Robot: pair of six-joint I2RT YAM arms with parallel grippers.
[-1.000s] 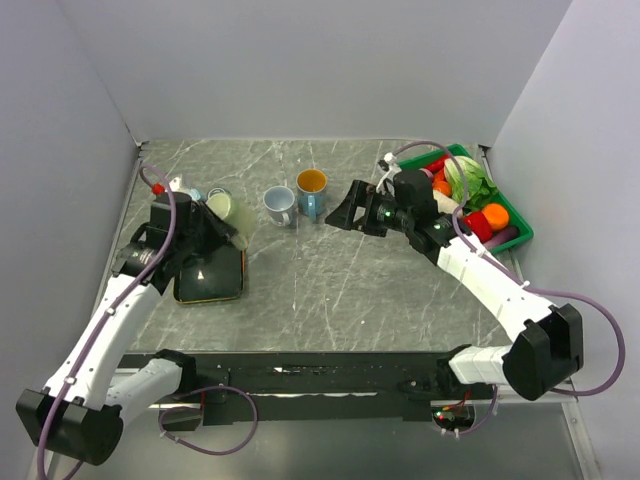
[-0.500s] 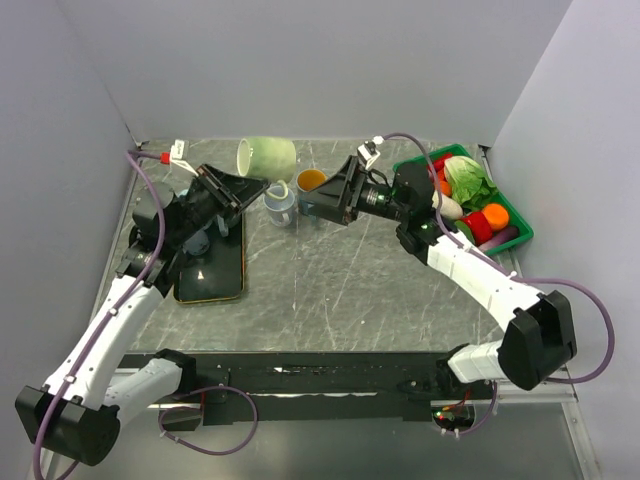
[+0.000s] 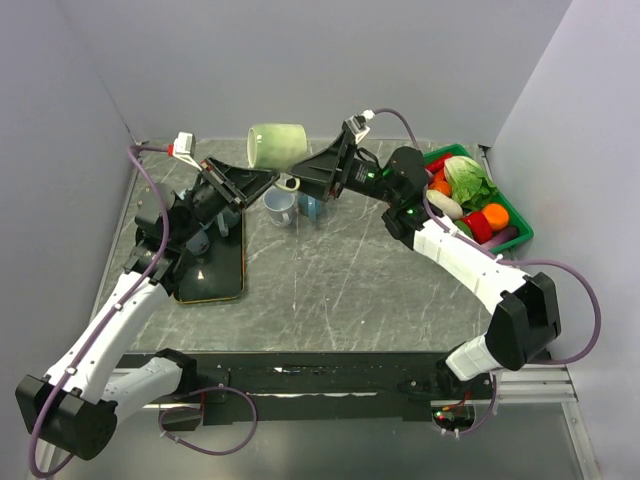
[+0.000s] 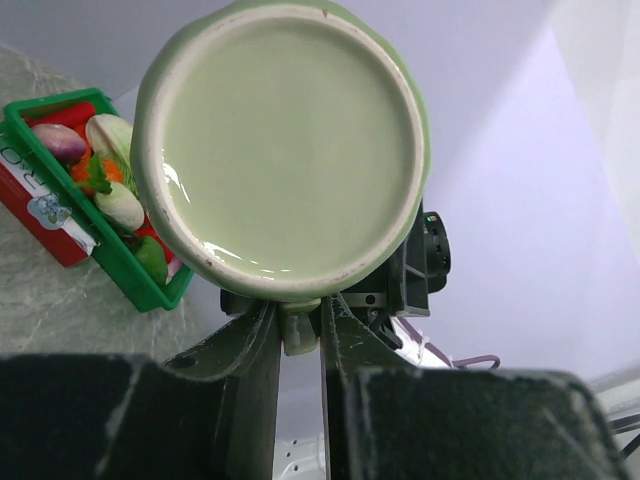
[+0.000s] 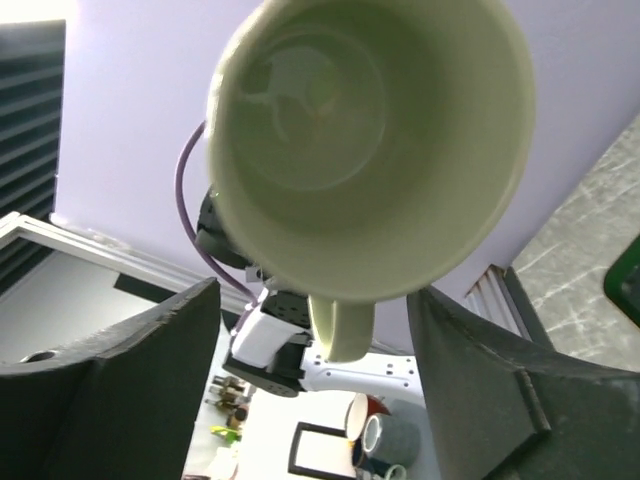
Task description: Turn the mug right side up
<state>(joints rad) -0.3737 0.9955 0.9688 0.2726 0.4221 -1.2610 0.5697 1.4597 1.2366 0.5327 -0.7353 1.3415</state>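
Top, left-wrist and right-wrist views. I am holding the green mug (image 3: 275, 145) in the air above the far part of the counter (image 3: 330, 285), between my two arms. The mug is lying on its side: its base is facing my left wrist camera (image 4: 285, 150) and its open mouth is facing my right wrist camera (image 5: 370, 130), with the handle hanging downward.

My left end effector (image 4: 300, 335) is clamping the handle, one finger pressing on each side of it. My right end effector (image 5: 315, 300) is standing with its fingers wide apart at the mouth side of the mug, the handle showing in the gap between them; I cannot tell whether either finger is touching the mug.

Below the mug, a pale blue mug (image 3: 279, 206) is standing upright on the counter, just beside a darker blue mug (image 3: 311, 207). A black tray (image 3: 215, 275) is lying under my left arm, and a green basket (image 3: 515, 212) of vegetables is sitting at the far right.
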